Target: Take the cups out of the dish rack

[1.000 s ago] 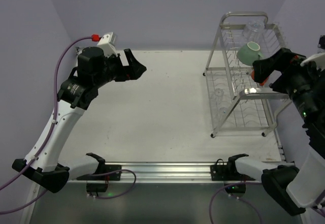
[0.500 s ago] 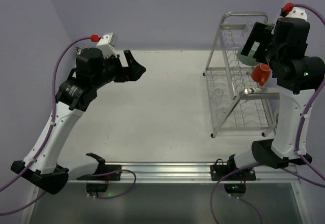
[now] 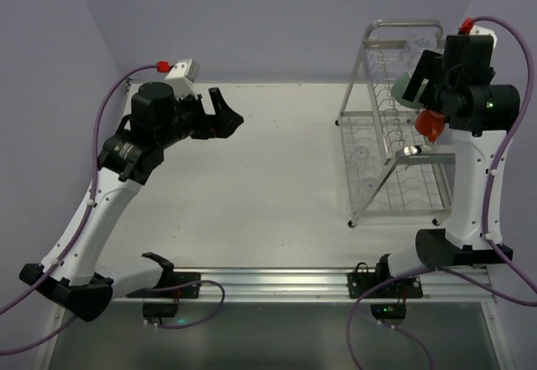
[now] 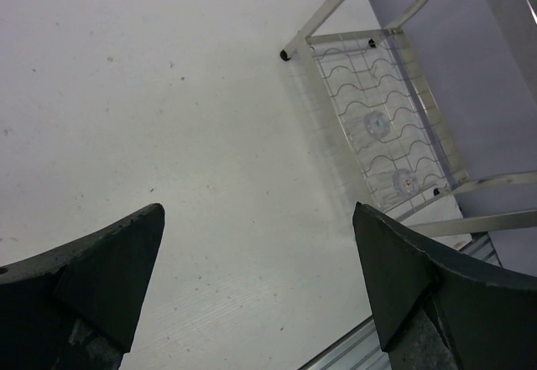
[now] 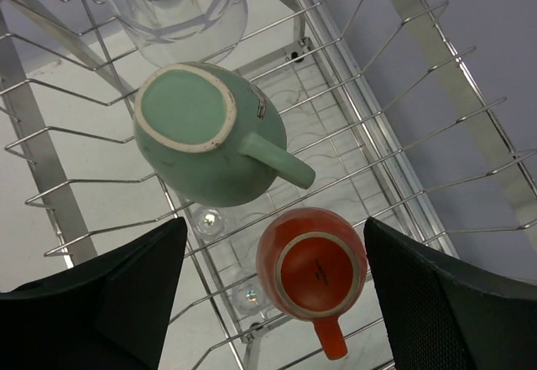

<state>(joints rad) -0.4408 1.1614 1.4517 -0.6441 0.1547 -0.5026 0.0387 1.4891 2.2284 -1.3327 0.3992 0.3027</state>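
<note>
The silver wire dish rack [image 3: 404, 24] stands at the right of the table. Three cups sit upside down on its upper tier: a clear glass tumbler [image 5: 180, 5], a mint-green mug [image 5: 201, 135] and an orange-red mug [image 5: 312, 268]. My right gripper [image 5: 275, 223] hangs open just above that tier, its fingers wide on either side of the orange-red mug [image 3: 430, 123] and not touching it. My left gripper [image 3: 225, 112] is open over the table's left part, far from the rack, with nothing between its fingers.
The rack's lower tier [image 4: 348, 36] shows in the left wrist view with two clear glass cups visible on it. The purple side wall runs close behind the rack [image 5: 38, 135]. White tabletop [image 3: 268, 177] lies between the two arms.
My right arm has moved lower and now points down over the upper tier, above the mugs. My left arm has barely shifted.
</note>
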